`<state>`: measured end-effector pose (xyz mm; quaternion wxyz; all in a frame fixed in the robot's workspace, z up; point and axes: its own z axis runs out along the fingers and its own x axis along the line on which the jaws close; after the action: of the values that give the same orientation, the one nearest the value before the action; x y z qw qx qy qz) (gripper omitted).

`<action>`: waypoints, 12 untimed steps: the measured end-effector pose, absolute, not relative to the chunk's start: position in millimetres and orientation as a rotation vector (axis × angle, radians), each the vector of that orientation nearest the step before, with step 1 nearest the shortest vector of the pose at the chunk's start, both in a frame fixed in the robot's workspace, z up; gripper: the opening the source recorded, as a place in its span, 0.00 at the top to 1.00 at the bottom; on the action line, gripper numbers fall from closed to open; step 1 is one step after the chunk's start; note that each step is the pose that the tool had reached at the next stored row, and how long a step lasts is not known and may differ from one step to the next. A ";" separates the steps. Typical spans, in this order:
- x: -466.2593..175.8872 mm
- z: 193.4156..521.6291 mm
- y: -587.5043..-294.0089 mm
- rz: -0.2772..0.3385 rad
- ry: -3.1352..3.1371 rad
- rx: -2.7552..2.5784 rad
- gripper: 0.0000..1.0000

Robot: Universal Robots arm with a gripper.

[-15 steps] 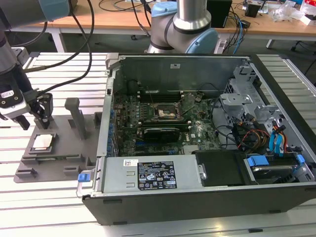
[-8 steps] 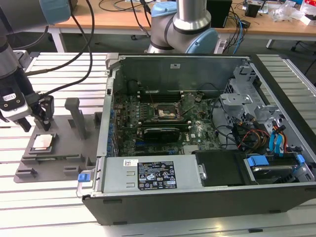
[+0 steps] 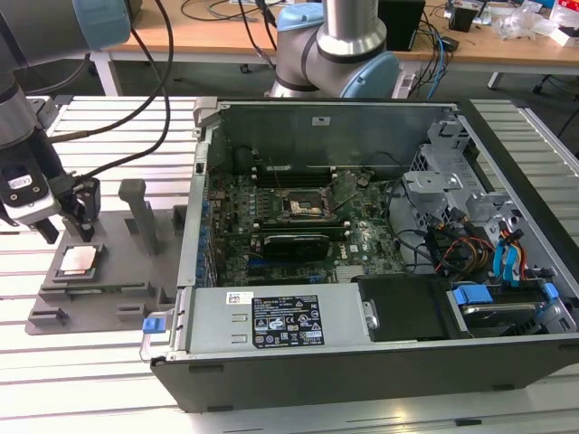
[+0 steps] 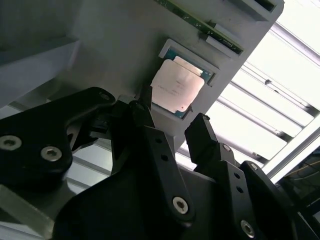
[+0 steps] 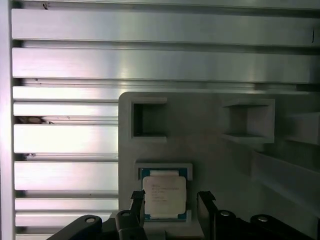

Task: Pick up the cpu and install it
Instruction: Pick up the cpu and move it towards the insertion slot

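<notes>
The cpu [image 5: 164, 196] has a smooth, pale metal top with a soft satin sheen and a thin darker rim. The tray [image 5: 220, 165] is matt grey plastic, even and unpolished. The bench [image 5: 150, 65] is ribbed bare metal, brushed, glaring bright where light strikes. The pincer [image 4: 172, 112] looks matt black, with shiny metal screw heads set into it. The computer case [image 3: 271, 136] is plain grey sheet metal inside; its near outer panel [image 3: 380, 380] is dark and matt.
</notes>
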<state>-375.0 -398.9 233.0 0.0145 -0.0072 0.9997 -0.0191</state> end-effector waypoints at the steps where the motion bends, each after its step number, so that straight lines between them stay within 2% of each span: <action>1: -375.0 231.6 -398.9 -0.059 3.112 -0.022 0.45; 4: -375.0 227.5 -398.9 -0.059 3.112 -0.022 0.45; 5: -375.1 215.8 -398.9 -0.059 3.112 -0.022 0.45; 12: -375.0 210.4 -398.9 -0.059 3.112 -0.022 0.45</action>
<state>-375.0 -398.9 210.4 0.0145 -0.0072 0.9997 -0.0191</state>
